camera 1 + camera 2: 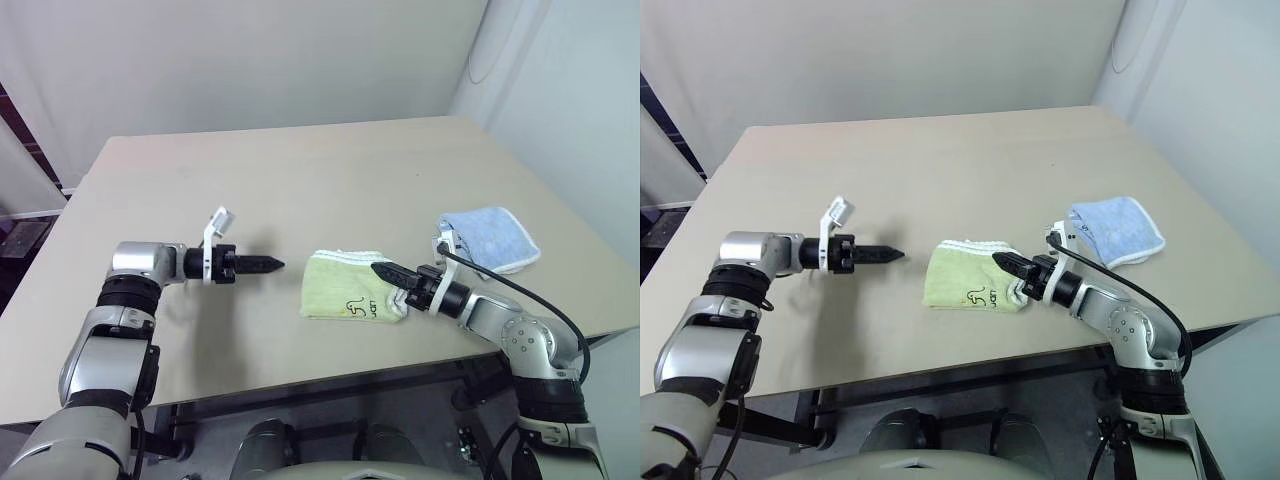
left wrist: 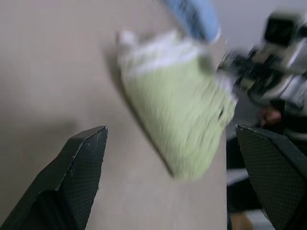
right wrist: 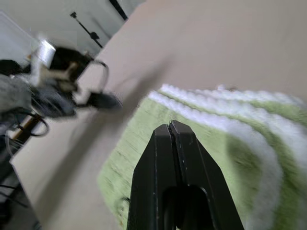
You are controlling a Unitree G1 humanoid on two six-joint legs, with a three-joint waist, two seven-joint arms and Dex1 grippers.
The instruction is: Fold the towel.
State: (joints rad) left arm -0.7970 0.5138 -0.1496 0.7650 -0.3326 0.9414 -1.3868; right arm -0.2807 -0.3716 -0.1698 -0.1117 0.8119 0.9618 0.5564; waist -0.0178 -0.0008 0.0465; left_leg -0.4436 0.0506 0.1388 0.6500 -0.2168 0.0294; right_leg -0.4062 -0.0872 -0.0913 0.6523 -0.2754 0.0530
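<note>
Green terry cloth is what matters here: the towel (image 1: 350, 290) lies bunched into a small folded packet on the desk (image 1: 300, 170), near the front edge and toward the front right corner, its white corded edging showing along the far side and dark embroidered marks facing the front edge. A light blue cloth (image 1: 492, 236) sits apart from it, close to the right edge. The left end effector (image 1: 262, 265) hovers above the desk beside the towel, well clear of it, and the left wrist view shows its two fingers spread wide with nothing between them. The right end effector (image 1: 385, 269) hangs over the towel's right end with its fingers pressed together; the right wrist view shows them shut just above the terry, and I cannot tell whether the tips touch the fabric, though nothing seems pinched. The fold looks roughly done but loose and uneven, so the risk is in the retreat. If the shut right fingers drag across the pile while pulling away, they could snag the loops and peel the top layer open. A sweep toward the right edge might also brush the blue cloth, and a nudge could push the towel toward the front edge.
</note>
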